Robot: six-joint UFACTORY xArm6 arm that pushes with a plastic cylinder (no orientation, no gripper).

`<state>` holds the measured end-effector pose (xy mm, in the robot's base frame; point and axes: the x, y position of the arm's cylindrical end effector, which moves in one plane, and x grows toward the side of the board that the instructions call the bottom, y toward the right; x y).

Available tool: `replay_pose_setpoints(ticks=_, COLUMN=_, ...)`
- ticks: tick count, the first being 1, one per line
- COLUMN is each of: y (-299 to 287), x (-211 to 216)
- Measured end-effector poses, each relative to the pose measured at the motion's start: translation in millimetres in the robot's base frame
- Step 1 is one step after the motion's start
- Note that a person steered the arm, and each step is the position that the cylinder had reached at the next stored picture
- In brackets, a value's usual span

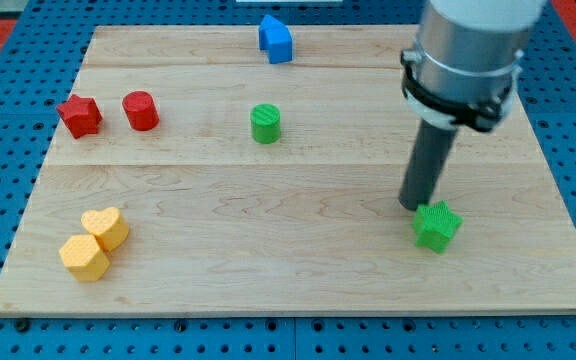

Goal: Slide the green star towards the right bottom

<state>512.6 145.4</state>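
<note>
camera view: my tip (415, 205), the lower end of the dark rod, sits on the wooden surface (298, 270) in the view's right half. this arm carries no claw at all, only the rod, so nothing is grasped or clenched. the green star (437, 225) lies just beside my tip, toward the view's bottom right of it, seemingly touching. the green cylinder (265, 123) stands well apart, to the view's upper left of my tip. the blue block (276, 39) is farther up, near the view's top edge. far to the view's left of my tip are the red star (79, 115) and the red cylinder (140, 110), side by side. lower left, two yellow blocks touch: one (106, 227) above the other (84, 257).
</note>
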Motion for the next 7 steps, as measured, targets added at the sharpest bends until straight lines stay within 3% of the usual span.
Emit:
replay_pose_setpoints(ticks=2, y=18, x=23)
replay_pose_setpoints(ticks=3, y=-8, x=-2)
replay_pose_setpoints(ticks=5, y=-31, x=47)
replay_pose_setpoints(ticks=6, y=-3, x=53)
replay_pose_setpoints(ticks=7, y=-86, x=14)
